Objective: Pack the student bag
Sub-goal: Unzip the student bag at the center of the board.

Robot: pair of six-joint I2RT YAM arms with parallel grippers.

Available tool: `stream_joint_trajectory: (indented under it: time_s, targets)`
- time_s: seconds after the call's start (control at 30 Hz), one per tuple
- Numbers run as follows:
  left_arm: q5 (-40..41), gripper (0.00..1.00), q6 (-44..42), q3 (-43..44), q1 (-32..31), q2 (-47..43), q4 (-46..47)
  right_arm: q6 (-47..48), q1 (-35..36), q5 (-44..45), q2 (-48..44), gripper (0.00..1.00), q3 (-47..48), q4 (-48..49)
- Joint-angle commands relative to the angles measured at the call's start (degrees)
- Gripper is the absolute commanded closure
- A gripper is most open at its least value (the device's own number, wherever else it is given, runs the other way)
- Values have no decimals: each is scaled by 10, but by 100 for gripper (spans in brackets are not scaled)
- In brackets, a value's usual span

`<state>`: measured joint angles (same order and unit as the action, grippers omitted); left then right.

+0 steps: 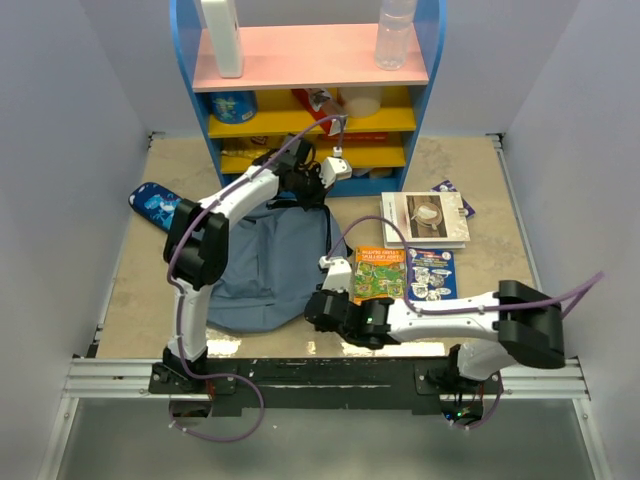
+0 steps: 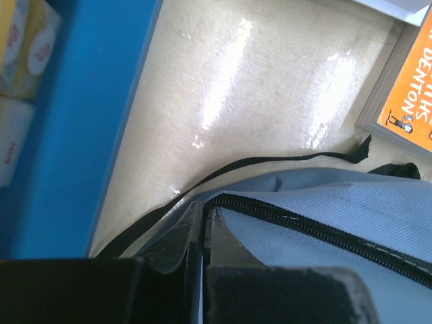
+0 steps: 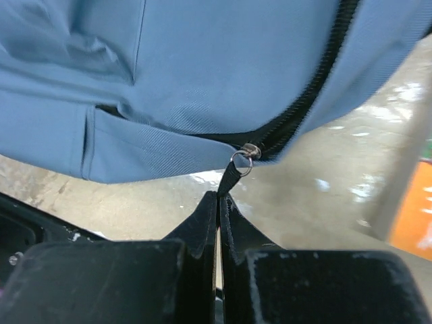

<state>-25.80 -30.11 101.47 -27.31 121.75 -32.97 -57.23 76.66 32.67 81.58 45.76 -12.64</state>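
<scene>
Step in hand, as judged: opening the zip. The student bag [image 1: 265, 270] lies flat on the worktop [image 1: 470, 180], in front of the shelf unit [image 1: 310, 55] and left of the books [image 1: 380, 275].

Right gripper [image 3: 217, 197]: closed tight on the black zipper pull [image 3: 229, 179], which hangs from the slider ring at the bag's near edge. Left gripper [image 2: 203, 210]: closed on the bag's fabric, right at the zip line [image 2: 304, 226], at the far end.

You should draw the pull along the track, not away from it, because a sideways tug is likely to jam the slider or slip the tab. Keep the far hold firm so the fabric stays taut.

Containers: only a dark gap shows at the partly open zip, so the bag's contents cannot be told. The books lie outside it. The shelf unit carries a bottle [image 1: 393, 35] on top and assorted packets below.
</scene>
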Motion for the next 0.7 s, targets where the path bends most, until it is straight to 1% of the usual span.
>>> stream_joint_trajectory:
  time_s: [0.0,0.17,0.3,0.37,0.4,0.47,0.5,0.53,0.57,0.6,0.63,0.67]
  targets:
    - [51,100,51,-17,8,-52,96,16,30,-59,67,100,62,52]
    - [53,100,80,-7,-6,-48,92,48,32,-86,165,100,129,78]
    - [39,100,107,7,-16,-42,85,92,32,-107,213,100,194,75]
    - [31,100,109,1,-20,-45,84,110,32,-105,215,100,219,49]
    - [16,100,109,-5,-20,-49,83,114,32,-102,199,100,220,44]
    - [8,100,109,-20,-21,-56,82,121,31,-95,171,82,198,37]
    - [-3,100,107,-23,-20,-63,71,120,31,-84,131,74,185,38]
    - [-8,100,107,-28,-20,-69,66,120,30,-79,110,63,169,39]
    - [-14,99,107,-36,-20,-80,61,114,30,-74,84,58,137,43]
    - [-28,96,109,-43,-20,-86,50,114,30,-65,60,54,121,46]
    - [-35,89,110,-50,-20,-95,46,112,30,-60,12,49,104,49]
    - [-39,84,115,-66,-20,-112,42,106,29,-55,-11,47,75,51]
